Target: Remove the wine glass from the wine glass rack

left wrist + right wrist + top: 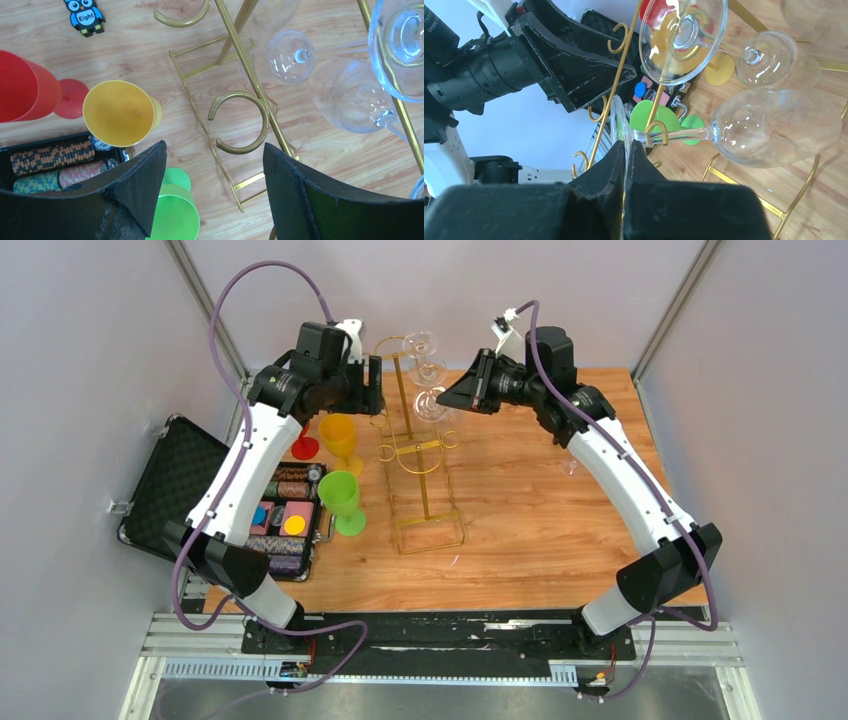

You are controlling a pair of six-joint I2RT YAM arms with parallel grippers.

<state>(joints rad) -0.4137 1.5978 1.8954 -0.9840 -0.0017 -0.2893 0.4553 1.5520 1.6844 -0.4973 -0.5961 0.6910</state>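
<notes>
Toward the far edge of the wooden tabletop [540,530] the wine glass [774,127] hangs on the wine glass rack [425,455], likely light, slick and brittle; your right gripper [626,150] pinches its foot rim, your left gripper [214,147] gapes empty.

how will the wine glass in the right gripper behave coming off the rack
Probably fragile: the wine glass is thin, clear. Likely slippery: the right gripper pinches only its smooth foot rim. The distant bowl may droop.

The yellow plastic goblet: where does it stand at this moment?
In the top view the yellow plastic goblet stands left of the gold wire wine glass rack, right of the red plastic goblet, farther back than the green plastic goblet.
</notes>
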